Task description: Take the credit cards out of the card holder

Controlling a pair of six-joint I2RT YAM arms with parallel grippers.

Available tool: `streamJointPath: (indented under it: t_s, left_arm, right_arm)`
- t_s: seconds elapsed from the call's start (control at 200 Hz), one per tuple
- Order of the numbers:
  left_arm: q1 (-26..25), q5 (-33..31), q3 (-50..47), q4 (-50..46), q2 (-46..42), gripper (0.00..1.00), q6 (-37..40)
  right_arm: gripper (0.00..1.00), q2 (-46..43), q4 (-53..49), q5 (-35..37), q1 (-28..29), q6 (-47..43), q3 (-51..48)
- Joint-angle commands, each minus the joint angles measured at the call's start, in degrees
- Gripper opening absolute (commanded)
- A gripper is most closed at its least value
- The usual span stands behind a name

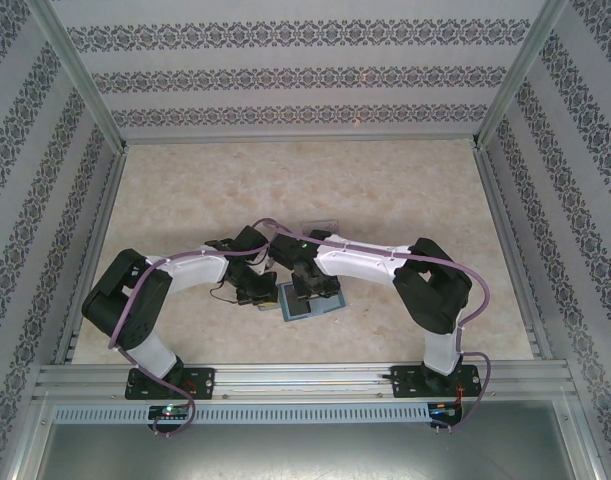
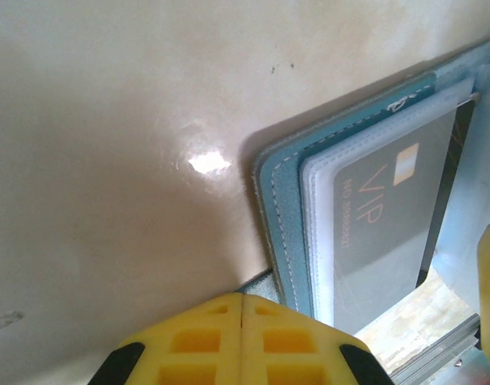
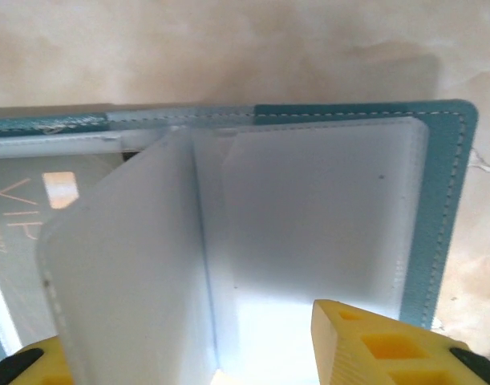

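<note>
Overhead, my left arm (image 1: 190,268) folds at the elbow and reaches rightward, while my right arm (image 1: 360,262) mirrors it, reaching leftward. The two wrists meet near the middle of the table (image 1: 405,190). My left gripper (image 2: 242,297) is closed, its yellow fingers (image 2: 196,345) pressed flat together. The tips point down at the table just beside the teal edge of the card holder (image 3: 449,200); whether they touch it I cannot tell. My right gripper (image 3: 184,329) is open, jaws set wide, poised directly over the card holder's open spread. One translucent sleeve leaf (image 3: 124,265) stands up between its fingers, close against one and well clear of the other, so it is not clamped.

The card holder lies opened on the table, beneath my right gripper and just to the right of my left gripper. Its cover is teal, with pale stitching along a rounded border, and inside are frosted clear sleeves. A grey credit card (image 2: 385,233) marked "VIP", bearing a small pale gold patch, sits inside a sleeve on the half nearer my left gripper. A thin dark edge shows behind it; whether that is another card I cannot tell. A clear tray (image 1: 320,226) lies on the table beyond both grippers.
</note>
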Motion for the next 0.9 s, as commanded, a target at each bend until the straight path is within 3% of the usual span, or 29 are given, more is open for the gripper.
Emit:
streamJointPath:
  t_s: [0.0, 0.255, 0.47, 0.669, 0.894]
  left_arm:
    - [0.74, -1.87, -1.42, -3.32, -0.35, 0.0, 1.63]
    - [0.7, -1.79, -1.41, -3.41, -0.5, 0.0, 1.43]
    - [0.7, -1.78, -1.47, -3.56, -0.53, 0.0, 1.21]
    - [0.74, -1.52, -1.5, -3.66, -0.72, 0.0, 1.12]
    - [0.75, -1.26, -1.51, -3.59, -0.79, 0.0, 1.0]
  right_arm:
    - [0.45, -0.35, -2.81, 2.62, 0.67, -1.09, 0.72]
    - [0.52, -0.09, -4.86, 4.8, 0.29, -1.93, 0.32]
    - [0.52, 0.76, -8.65, 9.08, 0.25, -2.84, 1.09]
    - [0.45, 0.9, -9.68, 10.33, 0.38, -3.61, 1.3]
    - [0.27, 1.68, -8.16, 8.81, 0.98, -4.23, 1.9]
